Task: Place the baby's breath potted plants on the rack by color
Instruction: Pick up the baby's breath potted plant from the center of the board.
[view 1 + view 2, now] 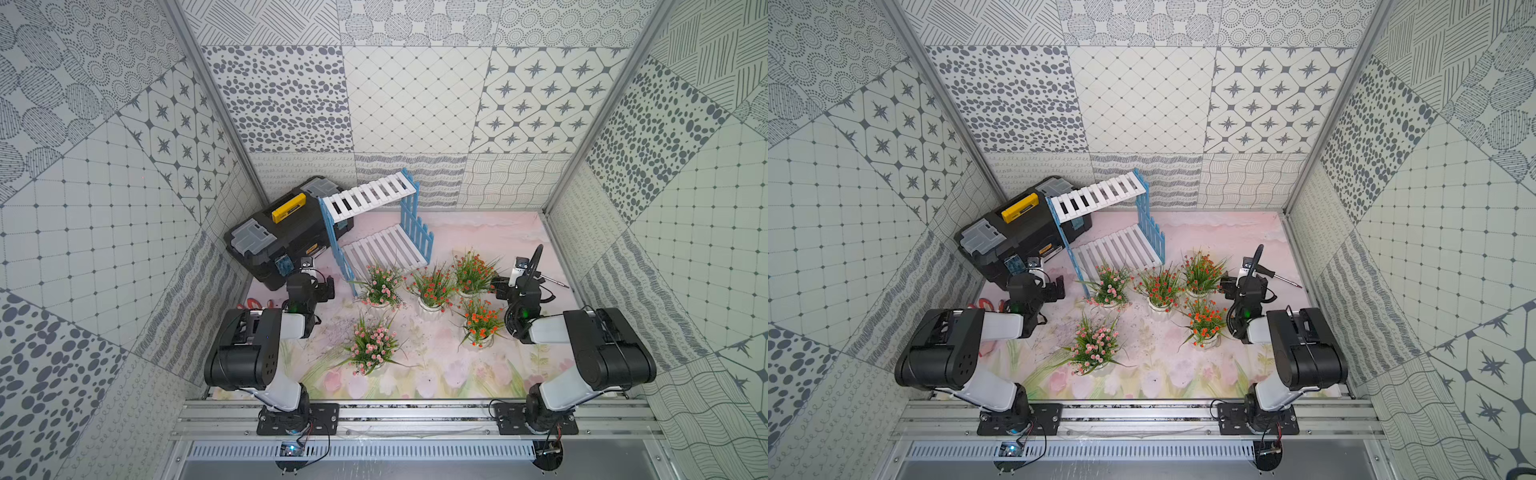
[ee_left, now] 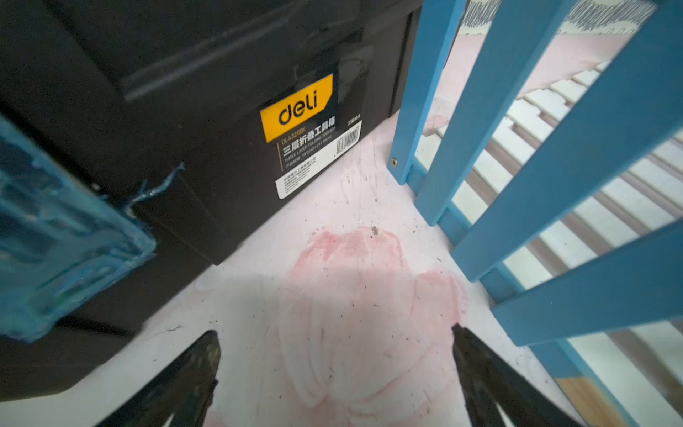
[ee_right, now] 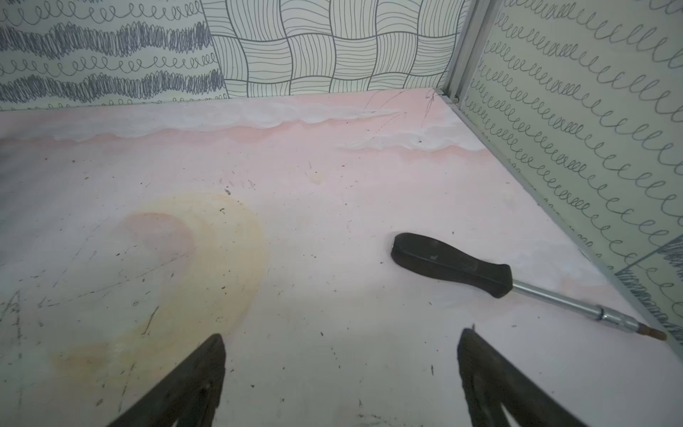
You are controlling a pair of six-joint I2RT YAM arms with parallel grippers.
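Gaping wide & empty: L claw [image 2: 334,329] nr rack [image 2: 536,148], R claw [image 3: 342,333] nr screwdriver [image 3: 454,264]; 5 plants [image 1: 432,286] off rack.

Rack [image 1: 376,226]: back left of the table [image 1: 478,232], toolbox [image 1: 282,237] just beside it on its left. Before the rack, back row: left plant [image 1: 381,286], middle plant [image 1: 432,289], right plant [image 1: 471,272]; nearer the front: front-left plant [image 1: 372,345], front-right plant [image 1: 481,322]. Screwdriver [image 3: 454,264]: lying at far right, near the wall [image 1: 590,257].

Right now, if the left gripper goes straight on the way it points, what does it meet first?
Likely the pink table mat in the gap between black toolbox and rack; depth is unclear.
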